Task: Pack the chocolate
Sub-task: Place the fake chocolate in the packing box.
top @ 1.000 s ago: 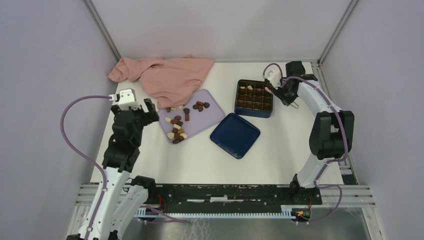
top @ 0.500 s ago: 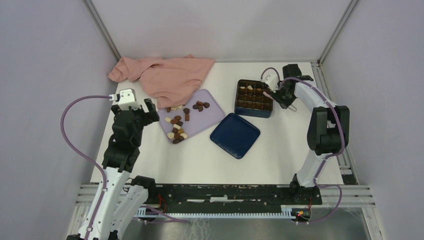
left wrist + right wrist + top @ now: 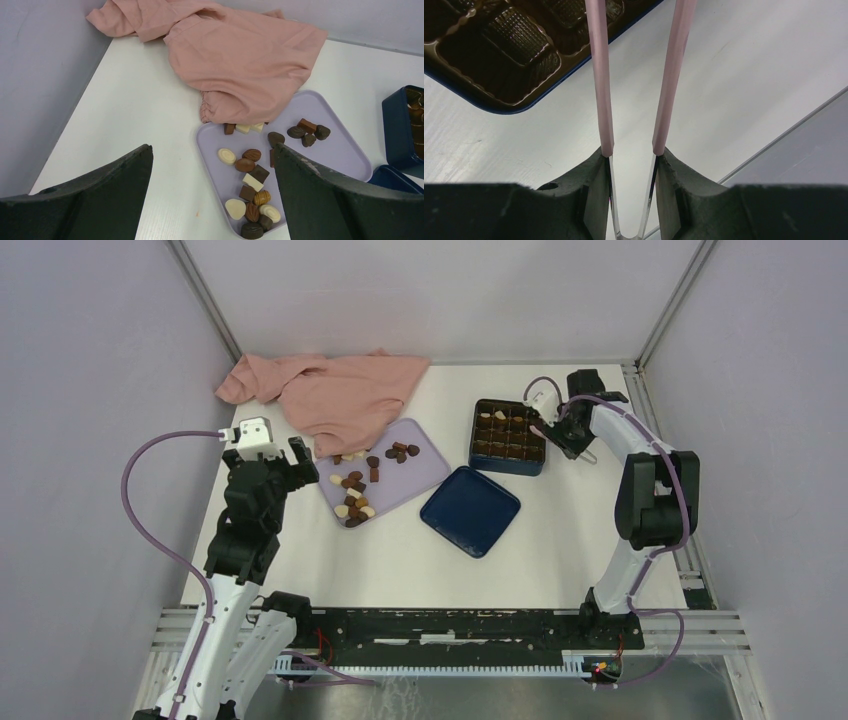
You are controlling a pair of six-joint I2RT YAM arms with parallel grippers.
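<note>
Loose chocolate (image 3: 352,492) (image 3: 252,172), dark, brown and cream pieces, lies on the lilac tray (image 3: 425,472) (image 3: 335,155). More chocolate (image 3: 497,420) (image 3: 521,35) sits in cells of the dark blue box (image 3: 474,436) (image 3: 499,107). My left gripper (image 3: 270,465) (image 3: 212,147) hangs open over the tray's left edge, holding nothing. At the box's right edge my right gripper (image 3: 562,430) (image 3: 631,155) is shut on pink-armed tongs (image 3: 590,454) (image 3: 599,75). The tongs' arms stand apart, and their tips run out of the wrist view.
A pink cloth (image 3: 335,390) (image 3: 240,55) lies bunched at the back left, overlapping the tray's far corner. The box's blue lid (image 3: 470,510) lies flat in front of the box. Grey walls and frame rails close the table in on three sides.
My right wrist has dipped slightly beside the box, still holding the tongs. The left arm has not moved.
</note>
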